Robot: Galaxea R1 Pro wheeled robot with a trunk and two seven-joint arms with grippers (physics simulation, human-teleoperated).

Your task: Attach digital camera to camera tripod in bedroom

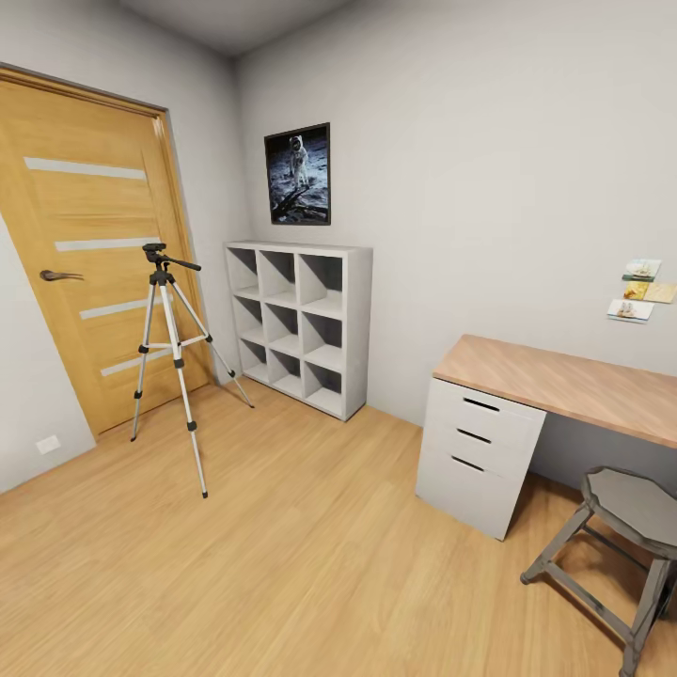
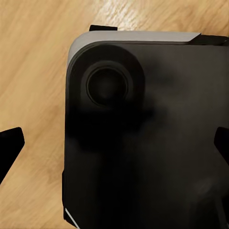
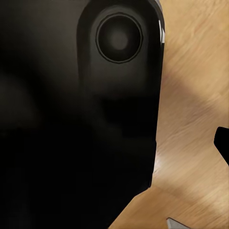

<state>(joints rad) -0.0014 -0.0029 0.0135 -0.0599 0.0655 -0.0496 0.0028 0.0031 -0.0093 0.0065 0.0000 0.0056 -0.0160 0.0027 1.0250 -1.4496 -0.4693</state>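
Early stage, by my read. Robot is in the bedroom [image 1: 527,141]: grey walls, wood plank floor [image 1: 282,564], oak door [image 1: 94,244] with white stripes, astronaut poster [image 1: 298,175], grey cube shelf [image 1: 301,324].

The camera tripod [image 1: 169,357] stands upright on the floor in front of the door, near the corner where the door wall meets the shelf wall, just beside the shelf's door-side end. All three legs are splayed and planted. Its black head carries nothing, and the pan handle sticks out toward the shelf. So nothing is attached yet.

I can't spot the digital camera anywhere. The desk [image 1: 564,381] along the right-hand wall has a bare wooden top as far as it shows, though its far end runs out of frame. White drawer unit [image 1: 475,451] sits under its near corner, grey stool [image 1: 630,527] in front. No camera in the shelf cubes that I can make out either.

What's left, I'd judge: find the camera, grasp it, bring it to the tripod head, seat it.

Pincers: both wrist views look down past a large dark robot body part [image 2: 143,143] onto floor planks. Left wrist view shows dark finger tips [image 2: 10,143] at opposite frame edges, well apart, so the left pincer [image 2: 117,145] looks wide and holds nothing. Right wrist view shows one dark tip [image 3: 222,143] at the frame edge; can't tell the right pincer's opening. Nothing seen in its grasp.
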